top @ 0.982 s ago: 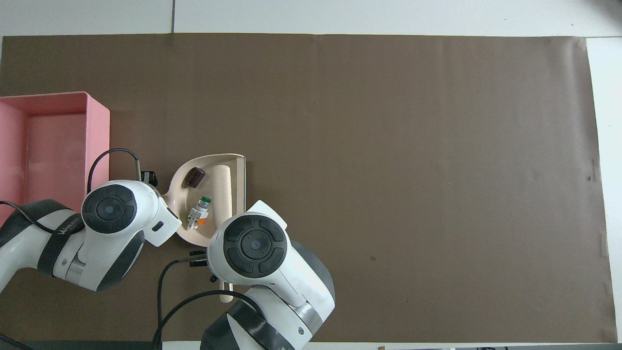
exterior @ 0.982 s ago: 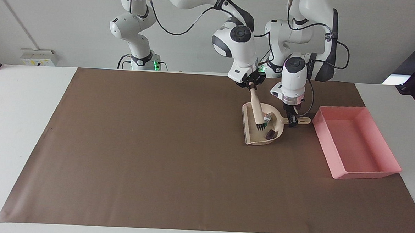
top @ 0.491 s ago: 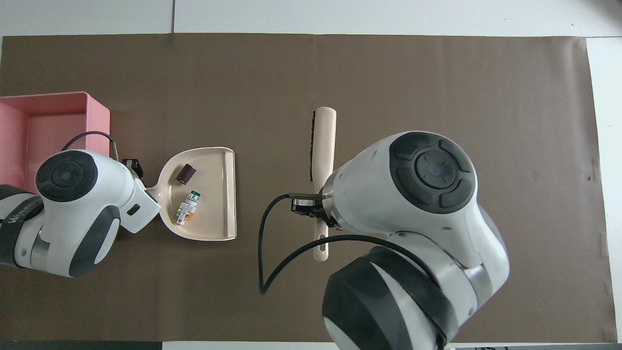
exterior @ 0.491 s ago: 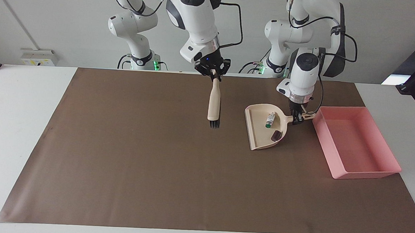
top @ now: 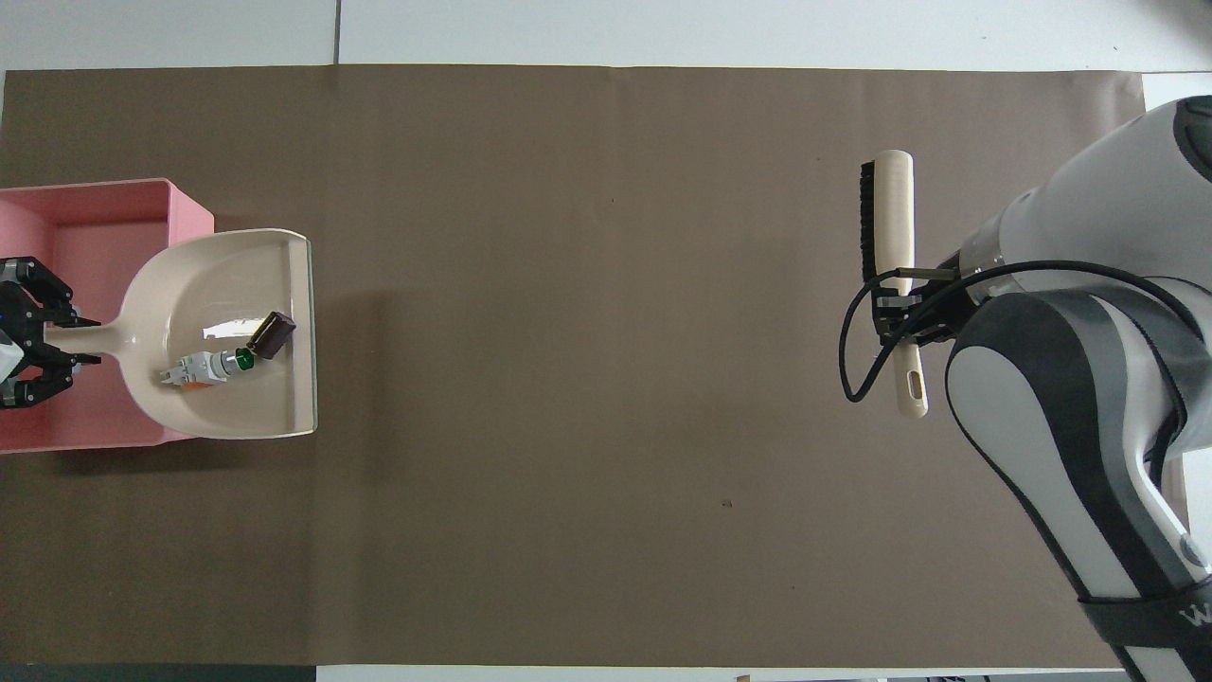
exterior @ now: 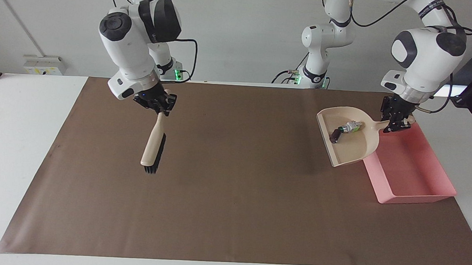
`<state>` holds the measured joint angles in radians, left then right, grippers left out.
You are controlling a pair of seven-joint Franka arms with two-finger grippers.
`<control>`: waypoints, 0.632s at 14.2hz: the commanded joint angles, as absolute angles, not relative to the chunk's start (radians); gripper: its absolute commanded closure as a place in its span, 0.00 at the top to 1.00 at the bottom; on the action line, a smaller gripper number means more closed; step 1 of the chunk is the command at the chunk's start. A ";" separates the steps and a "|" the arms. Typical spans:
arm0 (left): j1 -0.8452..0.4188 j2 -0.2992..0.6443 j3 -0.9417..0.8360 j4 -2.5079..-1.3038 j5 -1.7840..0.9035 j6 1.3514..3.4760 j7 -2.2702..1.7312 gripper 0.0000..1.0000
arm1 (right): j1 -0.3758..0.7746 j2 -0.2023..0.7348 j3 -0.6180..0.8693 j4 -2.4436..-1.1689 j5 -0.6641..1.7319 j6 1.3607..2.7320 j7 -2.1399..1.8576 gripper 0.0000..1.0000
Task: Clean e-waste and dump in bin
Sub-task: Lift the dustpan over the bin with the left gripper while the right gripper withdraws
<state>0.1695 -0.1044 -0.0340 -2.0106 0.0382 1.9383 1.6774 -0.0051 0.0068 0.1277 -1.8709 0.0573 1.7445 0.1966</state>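
My left gripper is shut on the handle of a beige dustpan. It holds the pan tilted in the air over the pink bin, at the bin's wall toward the table's middle. Both bits of e-waste lie in the pan: a white-and-green cylinder and a small dark block. My right gripper is shut on the handle of a beige brush that hangs, bristles down, over the mat at the right arm's end.
A brown mat covers most of the white table. The bin rests at the left arm's end of the mat.
The left gripper lifted the dustpan off the mat and carried it over the bin's edge. The right gripper swung the brush away to the right arm's end.
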 commanded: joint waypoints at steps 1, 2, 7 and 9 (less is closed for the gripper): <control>0.280 -0.058 -0.041 -1.924 -0.034 1.901 1.787 0.00 | -0.115 -0.020 0.147 -1.986 -0.003 1.842 0.053 0.00; 0.325 -0.051 -0.041 -1.910 -0.049 1.904 1.819 0.00 | -0.147 -0.017 0.147 -2.026 -0.020 1.900 0.020 0.00; 0.515 -0.015 -0.041 -1.830 -0.132 1.878 1.974 0.00 | -0.183 -0.005 0.149 -2.121 -0.084 2.032 0.011 0.00; 0.573 0.001 -0.041 -1.786 -0.159 1.853 2.017 0.00 | -0.183 -0.005 0.147 -2.158 -0.087 2.086 0.011 0.00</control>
